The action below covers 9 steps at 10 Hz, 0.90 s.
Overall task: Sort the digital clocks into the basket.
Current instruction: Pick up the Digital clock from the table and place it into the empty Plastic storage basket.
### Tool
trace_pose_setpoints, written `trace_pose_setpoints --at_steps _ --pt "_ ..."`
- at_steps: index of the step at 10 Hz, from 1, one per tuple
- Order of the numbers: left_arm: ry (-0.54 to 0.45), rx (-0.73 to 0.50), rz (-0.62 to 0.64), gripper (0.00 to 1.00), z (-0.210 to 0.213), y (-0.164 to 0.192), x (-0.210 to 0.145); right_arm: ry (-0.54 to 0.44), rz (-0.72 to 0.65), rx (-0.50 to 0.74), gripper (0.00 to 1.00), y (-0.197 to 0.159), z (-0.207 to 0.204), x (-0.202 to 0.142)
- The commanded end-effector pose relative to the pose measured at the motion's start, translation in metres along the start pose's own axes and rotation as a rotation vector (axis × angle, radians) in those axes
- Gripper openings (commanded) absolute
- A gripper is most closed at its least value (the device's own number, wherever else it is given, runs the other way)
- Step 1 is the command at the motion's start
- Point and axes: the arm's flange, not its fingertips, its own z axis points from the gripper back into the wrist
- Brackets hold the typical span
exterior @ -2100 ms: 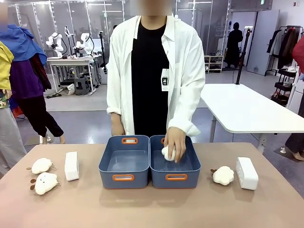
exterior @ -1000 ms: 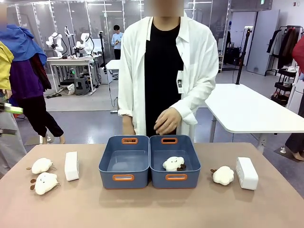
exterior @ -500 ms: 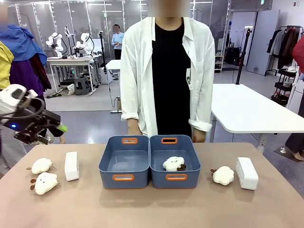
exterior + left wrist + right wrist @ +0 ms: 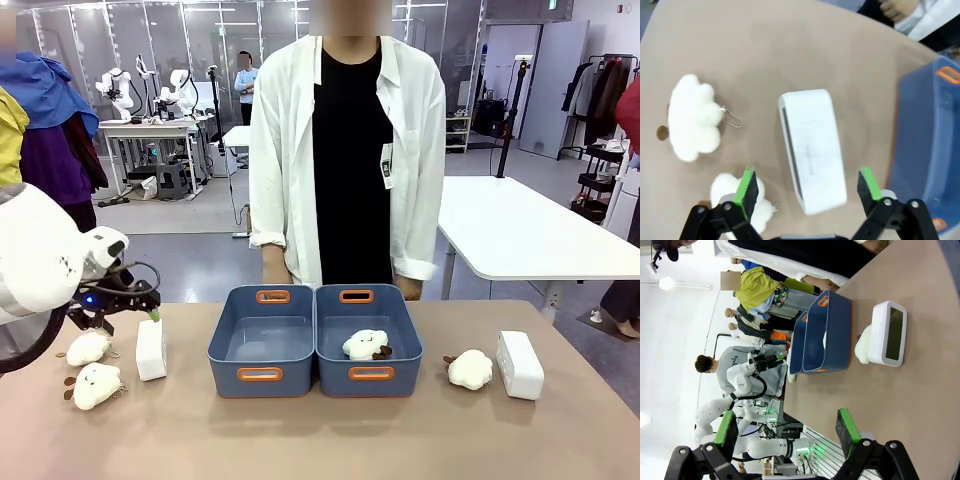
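Two white digital clocks lie on the tan table. The left clock (image 4: pixel 151 349) sits left of the two blue baskets, and the right clock (image 4: pixel 519 365) is near the right edge. My left gripper (image 4: pixel 140 312) hovers open just above the left clock's far end. In the left wrist view that clock (image 4: pixel 812 147) lies between the spread green pads of the left gripper (image 4: pixel 807 186), untouched. The left basket (image 4: pixel 262 372) is empty. My right gripper (image 4: pixel 787 426) is open and empty, well away from the right clock (image 4: pixel 890 333) and the baskets (image 4: pixel 832 340).
The right basket (image 4: pixel 370 374) holds a cream plush toy (image 4: pixel 366 345). Two more plush toys (image 4: pixel 88 348) (image 4: pixel 95 385) lie left of the left clock, and another (image 4: pixel 469 369) lies beside the right clock. A person (image 4: pixel 345 150) stands behind the baskets, hands down at the table's far edge.
My left arm has swung in from the left and come down over the left clock. The person dropped a plush in the right basket, then drew the hand back.
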Motion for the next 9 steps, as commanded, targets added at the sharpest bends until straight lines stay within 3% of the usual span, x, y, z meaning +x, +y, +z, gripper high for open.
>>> trace_pose_setpoints --at_steps 1,5,9 --pt "0.019 0.112 0.0 1.0 -0.013 -0.024 0.01 -0.005 0.016 0.011 1.0 0.003 0.001 0.0" --pt "0.073 0.014 -0.003 1.0 -0.044 -0.05 -0.003 -0.005 0.016 0.011 1.0 0.003 0.001 0.0" --pt "0.013 0.174 0.007 1.0 -0.06 -0.051 -0.007 -0.005 0.016 0.011 1.0 0.003 0.001 0.0"
